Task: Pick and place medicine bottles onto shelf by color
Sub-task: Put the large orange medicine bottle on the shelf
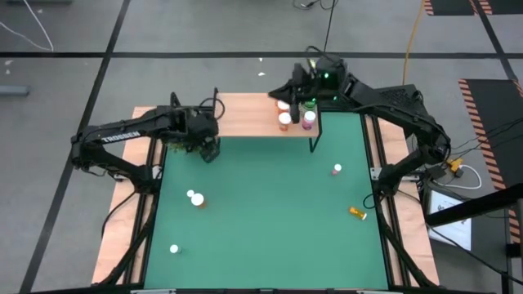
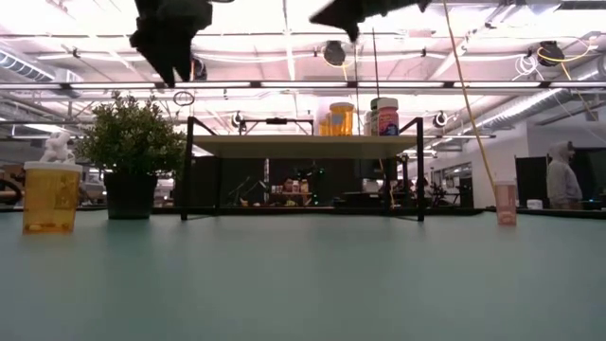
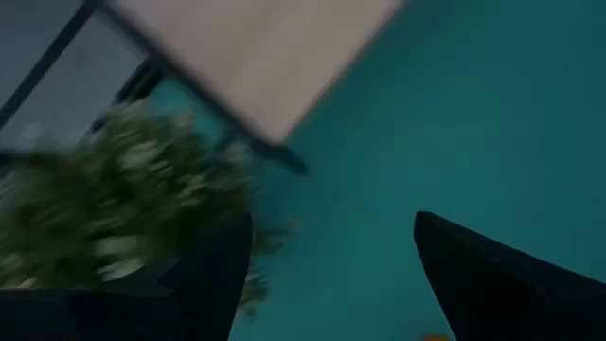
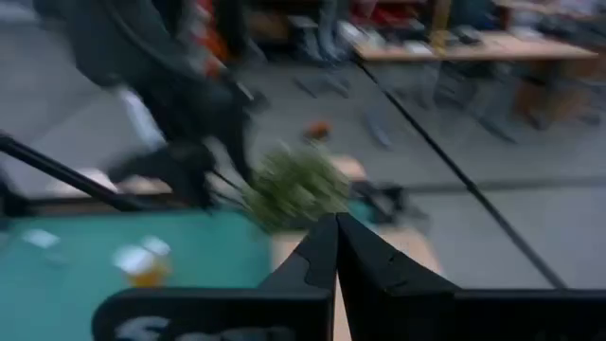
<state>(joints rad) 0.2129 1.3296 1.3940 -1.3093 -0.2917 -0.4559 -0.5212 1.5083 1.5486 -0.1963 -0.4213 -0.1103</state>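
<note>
Light-wood shelf (image 1: 245,114) already crowds four bottles (image 1: 296,114) at its right end, directly under the right gripper (image 1: 296,88) whose jaws are together and empty, so a careless retreat could topple them, while the left gripper (image 1: 208,149) hangs jaws apart at the shelf's left front.

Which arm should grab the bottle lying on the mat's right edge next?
Probably right. The fallen orange bottle lies beside the right arm's base, while the right gripper, shut and empty, is over the shelf. The left gripper is open but across the mat.
</note>
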